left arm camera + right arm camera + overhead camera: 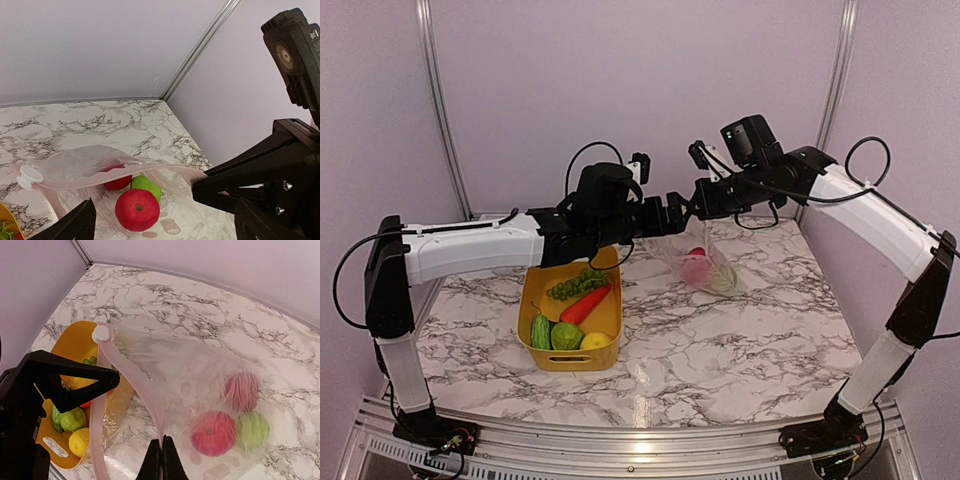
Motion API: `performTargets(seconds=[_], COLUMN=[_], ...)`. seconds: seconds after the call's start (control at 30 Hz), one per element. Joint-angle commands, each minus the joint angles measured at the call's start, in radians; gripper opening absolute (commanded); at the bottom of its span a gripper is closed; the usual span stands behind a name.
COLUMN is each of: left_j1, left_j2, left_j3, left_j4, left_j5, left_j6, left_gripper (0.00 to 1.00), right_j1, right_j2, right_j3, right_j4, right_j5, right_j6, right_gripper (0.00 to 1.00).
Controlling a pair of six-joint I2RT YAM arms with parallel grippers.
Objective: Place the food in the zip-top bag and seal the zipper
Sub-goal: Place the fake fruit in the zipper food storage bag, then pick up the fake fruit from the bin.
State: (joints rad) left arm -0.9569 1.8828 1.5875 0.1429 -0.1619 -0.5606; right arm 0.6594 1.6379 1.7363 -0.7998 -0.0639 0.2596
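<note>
Now your right end effector (pixel 161 456) is clamped on the zipper (pixel 134 374); the zip-top bag (pixel 200 365) sags below it onto the worktop (pixel 200 305), holding a red tomato (pixel 213 432), pink-red ball (pixel 242 390) and green round (pixel 252 430). Your left end effector (pixel 670 212) gapes wide just beside the mouth.

Both arms raised, reaching inward; left gripper (pixel 675 213) jaws wide apart; right gripper (pixel 161 454) pinched closed.

Recorded zip-top bag (pixel 175 370) as clear, thin, glossy plastic, creased, right of bin (pixel 570 360). Bin: smooth yellow plastic. Beneath bin, marble-patterned table (pixel 740 340), slight sheen.
</note>
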Motion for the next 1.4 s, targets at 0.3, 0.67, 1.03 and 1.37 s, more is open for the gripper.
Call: performTargets(seconds=[0.3, 0.67, 1.03, 1.37], left_j1=[-0.013, -0.002, 0.002, 0.037], left_j2=[-0.105, -0.348, -0.593, -0.507], left_j3=[0.103, -0.089, -0.41, -0.368], left_j4=[-0.141, -0.319, -0.461, -0.711], left_j5=[-0.105, -0.179, -0.258, -0.272], left_j6=[0.102, 0.264, 0.229, 0.158], left_gripper=[0.99, 0.98, 0.95, 0.92], right_j1=[-0.04, -0.055, -0.063, -0.064], right_j2=[-0.03, -0.031, -0.022, -0.019], right_j3=[-0.02, -0.001, 0.0, -0.006], right_j4=[0.039, 0.02, -0.007, -0.011], right_j5=[-0.033, -0.034, -0.069, -0.084], right_j6=[0.007, -0.008, -0.028, -0.037], right_gripper=[0.0, 0.0, 0.0, 0.0])
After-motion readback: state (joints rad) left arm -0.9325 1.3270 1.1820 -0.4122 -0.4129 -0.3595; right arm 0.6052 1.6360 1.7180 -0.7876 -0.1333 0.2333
